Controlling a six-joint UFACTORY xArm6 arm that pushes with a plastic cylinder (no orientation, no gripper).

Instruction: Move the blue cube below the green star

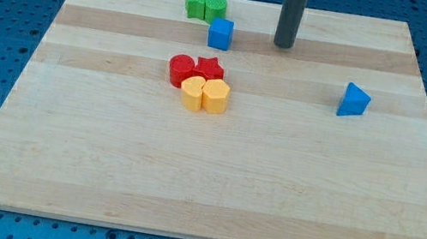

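Note:
The blue cube (221, 33) sits near the board's top edge, just below and to the right of two green blocks. The green star (196, 2) is the left one of these, and a second green block (216, 7) touches its right side. My tip (284, 44) is the lower end of a dark rod that comes down from the view's top. It stands to the right of the blue cube, at about the same height, with a clear gap between them.
A red cylinder (180, 70) and a red star (210, 69) sit mid-board, touching two yellow blocks (204, 94) below them. A blue triangular block (354, 100) lies at the right. The wooden board (212, 180) rests on a blue perforated table.

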